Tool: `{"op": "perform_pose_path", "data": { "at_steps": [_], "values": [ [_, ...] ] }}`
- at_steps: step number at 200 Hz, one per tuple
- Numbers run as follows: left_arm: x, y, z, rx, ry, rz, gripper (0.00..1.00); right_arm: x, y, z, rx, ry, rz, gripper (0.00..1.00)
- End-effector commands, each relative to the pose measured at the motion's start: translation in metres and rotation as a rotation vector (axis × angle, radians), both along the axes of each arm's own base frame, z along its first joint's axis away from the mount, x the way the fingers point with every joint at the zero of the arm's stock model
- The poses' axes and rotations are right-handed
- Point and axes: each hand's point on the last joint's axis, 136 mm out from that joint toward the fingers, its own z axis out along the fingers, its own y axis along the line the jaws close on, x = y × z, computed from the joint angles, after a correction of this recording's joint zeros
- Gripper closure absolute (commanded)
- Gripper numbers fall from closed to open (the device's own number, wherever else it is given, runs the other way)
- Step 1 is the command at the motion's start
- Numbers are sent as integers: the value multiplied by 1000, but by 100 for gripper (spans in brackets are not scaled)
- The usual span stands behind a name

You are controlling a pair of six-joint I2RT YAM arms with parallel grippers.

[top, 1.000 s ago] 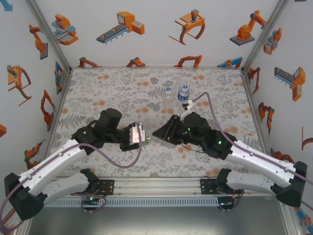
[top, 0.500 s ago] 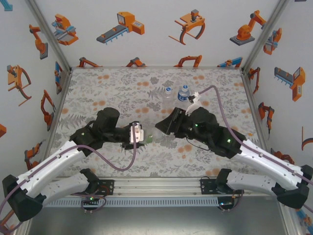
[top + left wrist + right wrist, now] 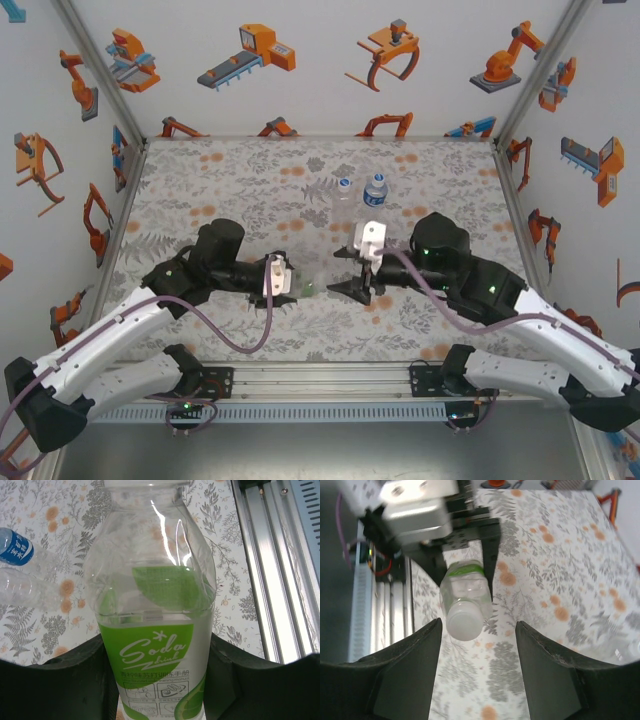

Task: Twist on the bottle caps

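Note:
My left gripper (image 3: 157, 680) is shut on the green-labelled bottle (image 3: 155, 630), holding it level above the mat with its neck towards the right arm. In the right wrist view the same bottle (image 3: 465, 587) carries a white cap (image 3: 464, 624) on its mouth. My right gripper (image 3: 477, 625) is open, with the cap just beyond its fingertips and nearer the left finger (image 3: 415, 665), not touched. From above, the left gripper (image 3: 298, 287) and the right gripper (image 3: 343, 280) face each other at mid-table. The blue-labelled bottle (image 3: 375, 190) and the clear bottle (image 3: 343, 190) stand behind them.
The floral mat (image 3: 230, 180) covers the table. The aluminium rail (image 3: 320, 380) runs along the near edge, some way in front of the held bottle. Both standing bottles (image 3: 20, 565) are a hand's width behind the grippers. The side walls hem the mat in left and right.
My right gripper has opened, come off the held bottle's cap end and turned its wrist over. The left gripper has kept its hold and shifted only slightly.

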Motion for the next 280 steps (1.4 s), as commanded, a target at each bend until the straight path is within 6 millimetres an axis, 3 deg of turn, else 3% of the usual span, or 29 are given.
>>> {"op": "perform_pose_path", "data": {
  "at_steps": [1,80,156,176,208,240,265,280],
  "values": [
    [-9,-2,16,-31,-22,-58,100,-18,4,-1,-39,-210,180,43],
    [-7,-3,10,-12,-7,-57,100,-14,9,-12,-37,-207,175,51],
    [-7,-4,11,-13,-6,-58,100,-17,12,-26,-61,-151,193,53],
    [-6,-4,11,-12,-8,-54,100,-15,13,-26,-45,-143,183,59],
    [-6,-4,11,-12,-10,-53,100,-7,14,-22,-4,-88,112,77],
    [-4,-4,11,-9,-7,-41,100,15,15,-19,124,174,-76,100],
    [1,-5,12,-7,-7,-19,100,44,14,-21,283,554,-305,100],
    [3,-6,13,-11,-10,-8,100,71,2,-39,389,856,-546,100]
  ]
}}
